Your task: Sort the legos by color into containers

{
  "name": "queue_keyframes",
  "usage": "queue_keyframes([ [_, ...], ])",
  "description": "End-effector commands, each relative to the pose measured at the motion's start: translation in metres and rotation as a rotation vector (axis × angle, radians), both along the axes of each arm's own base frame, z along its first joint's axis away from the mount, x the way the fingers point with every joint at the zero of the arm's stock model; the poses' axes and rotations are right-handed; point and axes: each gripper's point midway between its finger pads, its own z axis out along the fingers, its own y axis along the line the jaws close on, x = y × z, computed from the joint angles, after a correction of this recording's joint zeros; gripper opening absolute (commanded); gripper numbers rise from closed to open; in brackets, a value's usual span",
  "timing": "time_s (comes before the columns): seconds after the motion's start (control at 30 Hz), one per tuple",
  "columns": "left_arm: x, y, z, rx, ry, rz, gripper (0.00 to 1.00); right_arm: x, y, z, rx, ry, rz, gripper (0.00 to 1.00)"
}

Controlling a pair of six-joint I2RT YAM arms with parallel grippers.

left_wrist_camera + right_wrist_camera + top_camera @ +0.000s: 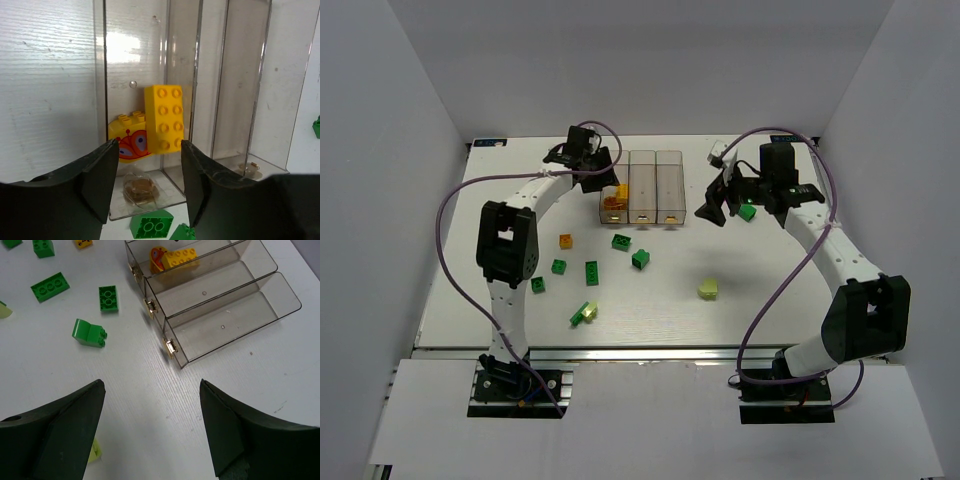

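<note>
One white table [650, 320] is seen from above, with the left arm [508, 245] and the right arm [850, 290] bolted at its near edge. Toward the far side, the three clear containers [642, 180] are set in a joined row.

The left gripper [598, 172] is held over the far left corner of that row. In its wrist view its fingers [97, 175] are spread apart with nothing between them, and the leftmost bin is framed in the gap. The right gripper [716, 207] is held just to the right of the containers. Its fingers [60, 430] are likewise parted and empty (only bare table shows between them).

Two yellow bricks [163, 118] are found in the leftmost bin, near its latched end. The longer one is laid along the bin with its studs up, and a printed one is tucked beside it.

The loose legos are scattered on the table nearer the arms. Five bright green bricks [592, 272] are spread below the containers, and a single orange brick [565, 240] lies among them. A pale yellow-green brick [709, 289] lies well apart to the right. A small green-and-pale piece [584, 313] is nearest the table's edge.
</note>
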Motion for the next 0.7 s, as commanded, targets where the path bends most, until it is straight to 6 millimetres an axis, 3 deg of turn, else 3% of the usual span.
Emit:
queue_keyframes([
  [0.0,0.005,-0.004,0.035,0.001,-0.073,-0.022,0.63,0.010,0.001,0.023,0.015,-0.062,0.002,0.81],
  [0.17,0.005,0.011,0.064,0.058,-0.122,0.018,0.65,0.012,0.002,0.027,0.015,-0.074,0.007,0.82],
  [0.27,-0.005,0.031,0.083,0.120,-0.153,0.078,0.64,0.011,0.004,0.029,0.012,-0.091,0.023,0.82],
  [0.3,-0.013,0.036,0.101,0.120,-0.182,0.089,0.64,0.011,0.004,0.030,0.010,-0.097,0.027,0.82],
  [0.33,-0.024,0.044,0.090,0.145,-0.154,0.104,0.64,0.008,0.005,0.028,0.004,-0.093,0.035,0.82],
  [0.5,-0.074,0.068,0.082,0.185,-0.117,0.143,0.66,-0.005,0.012,0.025,-0.025,-0.097,0.082,0.82],
  [0.53,-0.082,0.074,0.091,0.191,-0.134,0.158,0.74,-0.008,0.014,0.025,-0.028,-0.093,0.089,0.82],
  [0.57,-0.095,0.079,0.077,0.213,-0.098,0.160,0.77,-0.011,0.015,0.022,-0.032,-0.077,0.090,0.82],
  [0.67,-0.115,0.091,0.073,0.242,-0.078,0.174,0.80,-0.021,0.018,0.019,-0.047,-0.043,0.099,0.82],
])
